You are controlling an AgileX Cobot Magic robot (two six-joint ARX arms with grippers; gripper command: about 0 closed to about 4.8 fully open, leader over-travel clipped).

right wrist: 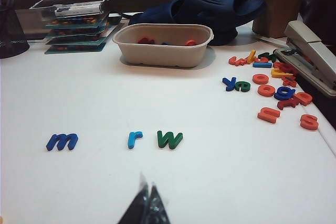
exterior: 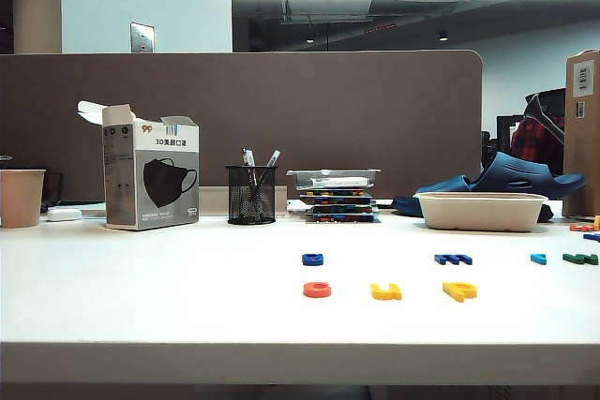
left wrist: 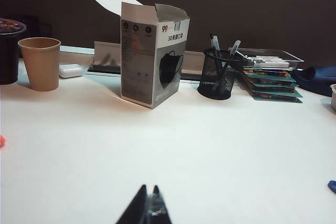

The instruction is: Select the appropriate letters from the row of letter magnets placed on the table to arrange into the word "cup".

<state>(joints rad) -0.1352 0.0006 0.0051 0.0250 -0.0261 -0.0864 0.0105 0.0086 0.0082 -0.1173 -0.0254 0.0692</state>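
Both sets of fingers are pressed together and empty: left fingers low over bare desk, right fingers just short of the blue r. The red c, yellow u and p already sit in line near the front edge (well clear of both arms). The word looks spelled; probably only a check remains, with open room all around.

Left gripper, dark fingertips pressed together, hangs low over the wide white table. W/ the gripper as centre: open white cardboard face-mask box at 12 o'clock, tan paper cup approx 10 o'clock, black mesh pen holder approx 1 o'clock, stack of teal-edged trays just right of it. Blue letter magnet pokes in at 3 o'clock.
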